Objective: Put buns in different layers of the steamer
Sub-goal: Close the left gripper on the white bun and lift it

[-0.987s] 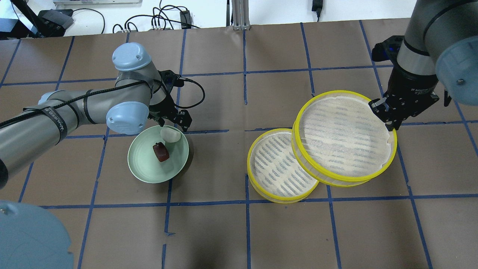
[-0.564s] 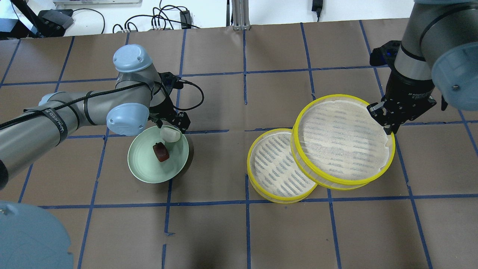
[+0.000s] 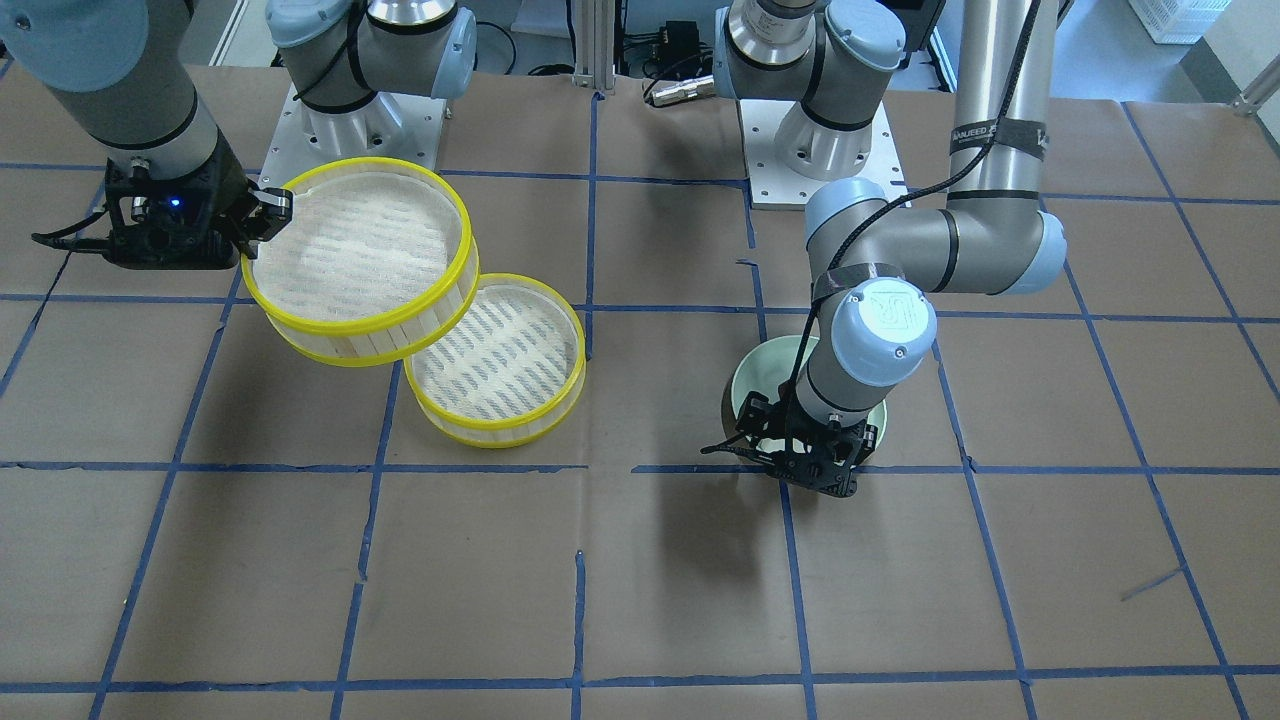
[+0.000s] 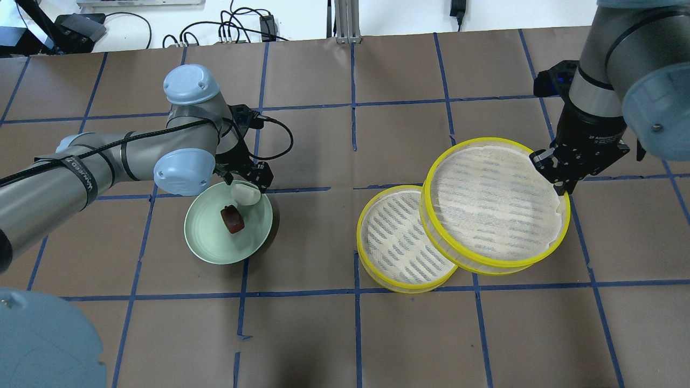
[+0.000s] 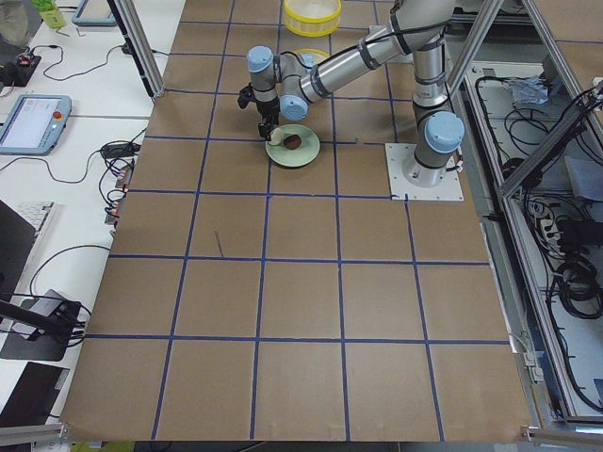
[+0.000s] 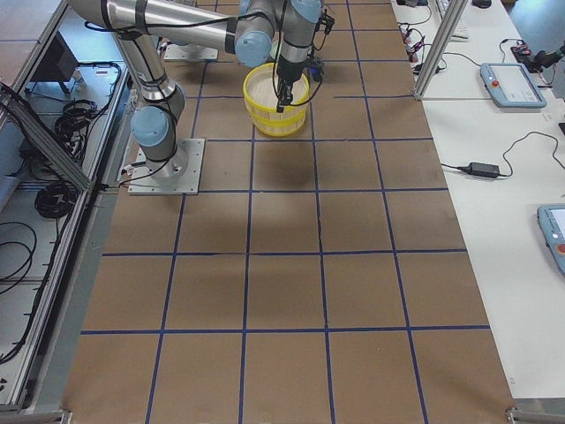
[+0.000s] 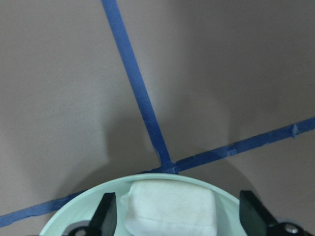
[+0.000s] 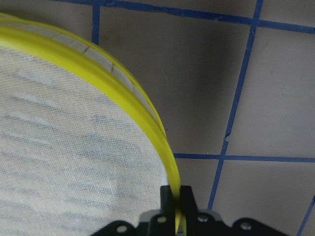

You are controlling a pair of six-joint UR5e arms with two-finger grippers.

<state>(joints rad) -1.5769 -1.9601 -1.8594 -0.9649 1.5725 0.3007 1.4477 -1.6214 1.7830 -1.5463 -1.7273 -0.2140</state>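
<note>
Overhead exterior: right hand (image 4: pixel 560 186) pinches upper tray (image 4: pixel 493 205) by its rim, overlapping lower tray (image 4: pixel 396 242); left hand (image 4: pixel 246 182) spread wide astride white bun (image 4: pixel 245 194) on plate (image 4: pixel 207 245).

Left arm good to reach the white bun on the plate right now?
Likely yes. The left claw is open, fingers either side of the white bun on the green plate, nothing between. The brown bun lies apart. The right claw, shut on the upper steamer layer, is far off.

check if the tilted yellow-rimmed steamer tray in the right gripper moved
Yes, slightly. In the overhead view the far rim of the tilted yellow-rimmed tray now lies farther below the blue tape line beyond it.
</note>
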